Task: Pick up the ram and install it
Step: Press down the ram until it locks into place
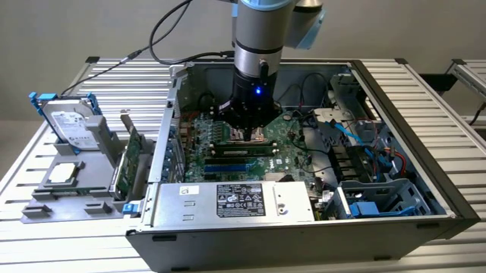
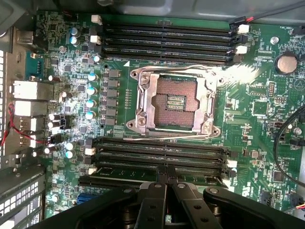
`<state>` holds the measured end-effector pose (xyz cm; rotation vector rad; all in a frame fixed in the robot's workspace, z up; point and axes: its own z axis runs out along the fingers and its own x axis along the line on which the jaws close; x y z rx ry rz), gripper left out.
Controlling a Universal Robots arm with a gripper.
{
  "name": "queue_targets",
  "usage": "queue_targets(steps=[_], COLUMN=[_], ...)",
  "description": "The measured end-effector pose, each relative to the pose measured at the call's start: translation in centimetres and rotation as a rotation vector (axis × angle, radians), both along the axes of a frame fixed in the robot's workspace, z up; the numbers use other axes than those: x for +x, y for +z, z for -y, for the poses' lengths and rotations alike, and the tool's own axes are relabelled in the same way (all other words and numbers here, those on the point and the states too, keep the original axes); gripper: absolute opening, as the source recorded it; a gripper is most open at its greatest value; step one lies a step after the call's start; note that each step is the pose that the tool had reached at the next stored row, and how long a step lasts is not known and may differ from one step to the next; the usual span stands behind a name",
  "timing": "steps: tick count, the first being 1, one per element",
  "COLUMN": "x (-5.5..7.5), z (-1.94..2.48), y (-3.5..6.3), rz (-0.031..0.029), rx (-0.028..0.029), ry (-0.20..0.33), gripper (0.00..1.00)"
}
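The tool (image 1: 253,132) was found lowered inside the open computer case (image 1: 395,85), directly above the motherboard (image 2: 248,105). Its fingers (image 2: 162,191) were seen pressed together in the wrist view, closed with nothing visibly gripped between them. The ram (image 1: 244,151) was observed as a long, narrow green stick with dark chips, seated on edge in a black memory slot (image 2: 157,164) just below the tool in the exterior view; a white label could be made out. In the wrist view, the fingertips were placed over the lower bank of slots, beside the empty processor socket (image 2: 174,102). A hard drive (image 1: 72,125) and an expansion card (image 1: 131,156) were noted in a grey holder (image 1: 45,210) on the tabletop (image 1: 136,74), at the exterior view's left.
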<state>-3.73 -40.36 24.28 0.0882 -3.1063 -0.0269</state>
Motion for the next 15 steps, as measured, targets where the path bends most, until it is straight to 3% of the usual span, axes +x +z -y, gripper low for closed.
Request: queue_targets(steps=[1, 7, 15], x=[0.0, 0.0, 0.0], z=[0.02, 1.13, 1.59], y=[0.01, 0.01, 0.34], rz=[-0.0001, 0.0, 0.0], rx=[-0.0002, 0.0002, 0.0077], ry=[0.0, -0.006, -0.026], gripper=[0.11, 0.11, 0.11])
